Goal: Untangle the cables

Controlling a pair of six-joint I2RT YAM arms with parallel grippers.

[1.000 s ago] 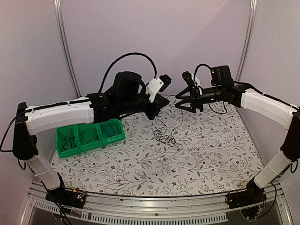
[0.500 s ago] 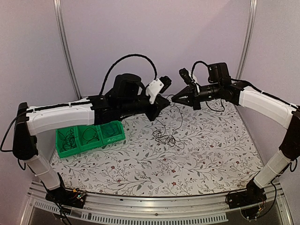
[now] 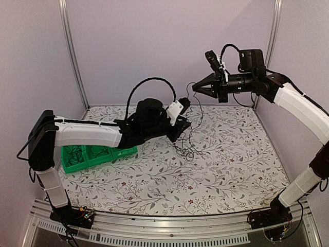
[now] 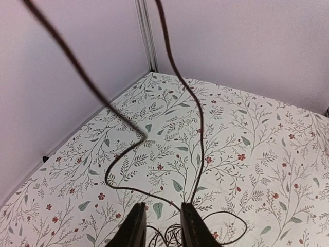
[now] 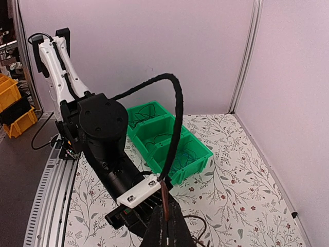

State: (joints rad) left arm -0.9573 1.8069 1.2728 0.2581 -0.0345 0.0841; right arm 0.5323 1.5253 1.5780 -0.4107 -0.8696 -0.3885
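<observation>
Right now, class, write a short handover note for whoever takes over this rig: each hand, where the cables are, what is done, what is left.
Right hand: shut on a thin cable, raised high above the table.
Left hand: open, above the tangle, gripping nothing.
Cables: the raised one hangs down into the tangle; others lie in the green bin.
Done: one cable lifted.
Left: pull it free of the tangle, then separate the rest.

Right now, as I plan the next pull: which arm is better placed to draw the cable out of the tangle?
Right. The right gripper is shut on the cable and raised above the tangle; the left gripper sits lower, jaws apart.
</observation>
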